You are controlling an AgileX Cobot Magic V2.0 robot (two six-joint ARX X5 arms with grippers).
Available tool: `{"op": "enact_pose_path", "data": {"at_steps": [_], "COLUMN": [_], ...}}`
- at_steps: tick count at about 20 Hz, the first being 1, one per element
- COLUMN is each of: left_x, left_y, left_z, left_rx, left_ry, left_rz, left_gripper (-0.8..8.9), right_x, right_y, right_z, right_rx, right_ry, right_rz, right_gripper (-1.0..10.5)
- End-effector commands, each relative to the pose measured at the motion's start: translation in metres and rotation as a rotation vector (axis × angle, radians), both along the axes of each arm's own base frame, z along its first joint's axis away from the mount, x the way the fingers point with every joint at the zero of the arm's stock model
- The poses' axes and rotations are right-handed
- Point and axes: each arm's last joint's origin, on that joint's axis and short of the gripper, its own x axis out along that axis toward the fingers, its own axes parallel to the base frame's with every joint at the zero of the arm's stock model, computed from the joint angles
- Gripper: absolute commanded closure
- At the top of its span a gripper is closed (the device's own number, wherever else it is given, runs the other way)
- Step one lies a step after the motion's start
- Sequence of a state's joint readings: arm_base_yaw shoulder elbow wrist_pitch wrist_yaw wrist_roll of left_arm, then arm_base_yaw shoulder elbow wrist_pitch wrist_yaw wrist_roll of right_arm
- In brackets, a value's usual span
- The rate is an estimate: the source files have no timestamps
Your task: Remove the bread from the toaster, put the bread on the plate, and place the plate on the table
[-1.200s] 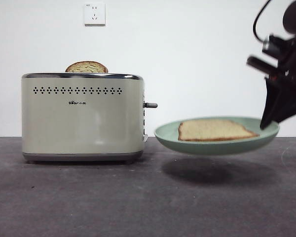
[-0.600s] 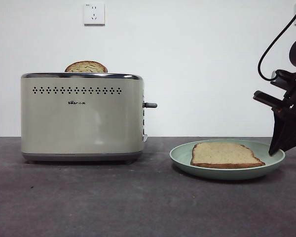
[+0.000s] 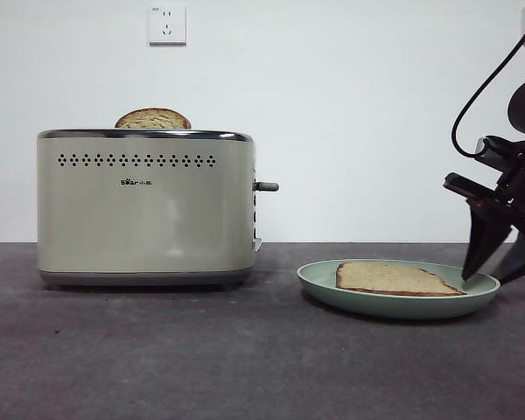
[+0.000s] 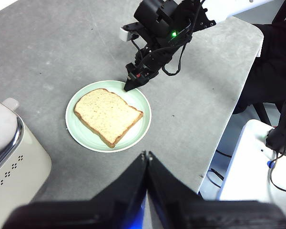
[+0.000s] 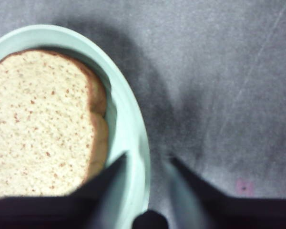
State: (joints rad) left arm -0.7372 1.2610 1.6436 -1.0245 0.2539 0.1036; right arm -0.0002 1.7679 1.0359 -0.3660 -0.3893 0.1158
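Note:
The pale green plate (image 3: 394,304) lies flat on the dark table (image 3: 201,359), to the right of the cream toaster (image 3: 144,206). The bread (image 3: 389,278) rests flat on the plate. My right gripper (image 3: 483,278) is at the plate's right rim, open, with one jaw on each side of the rim (image 5: 128,119). In the right wrist view the bread (image 5: 38,124) fills the plate beside that gripper (image 5: 148,164). My left gripper (image 4: 147,155) hangs high above, shut and empty, looking down on the plate (image 4: 72,130), the bread (image 4: 107,114) and the toaster (image 4: 9,157).
A second dome-topped slice (image 3: 153,119) stands in the toaster's slot. The grey lever (image 3: 267,185) sticks out toward the plate. The table's edge (image 4: 229,119) runs close past the plate, with a white box (image 4: 257,162) beyond it. A wall socket (image 3: 167,24) is behind.
The plate with the bread came down from mid-air, shifted right and now lies level on the table. My right gripper lowered with it and its jaws have spread off the rim.

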Motion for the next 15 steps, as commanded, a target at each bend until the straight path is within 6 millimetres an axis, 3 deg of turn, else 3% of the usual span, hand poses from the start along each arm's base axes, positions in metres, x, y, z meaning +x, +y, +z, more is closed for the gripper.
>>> {"op": "enact_pose_path", "data": {"at_steps": [1,4,8,11,15], "left_x": [-0.001,-0.001,-0.001,-0.001,-0.001], "left_y": [-0.001,-0.001,-0.001,-0.001,-0.001], "left_z": [0.001,0.001,0.001,0.001,0.001], "left_rx": [-0.008,-0.007,-0.008,-0.008,-0.011], "left_ry": [-0.004,-0.003,-0.004,-0.003,0.000], "left_rz": [-0.004,-0.004,-0.004,-0.005,-0.011], "left_gripper": [8.21,8.21,8.21,8.21,8.21], "right_x": [0.001,-0.004,-0.020,-0.048,-0.105], "right_y": [0.001,0.001,0.000,0.001,0.008], "right_z": [-0.003,0.007,0.049,0.087,0.138], "right_rx": [0.002,-0.005,-0.009,-0.021,0.046], "right_ry": [0.004,-0.007,-0.097,-0.158,-0.229], "right_rz": [0.008,0.021,0.025,0.050,0.133], "right_gripper": [5.3,5.3,5.3,5.3,5.3]}}
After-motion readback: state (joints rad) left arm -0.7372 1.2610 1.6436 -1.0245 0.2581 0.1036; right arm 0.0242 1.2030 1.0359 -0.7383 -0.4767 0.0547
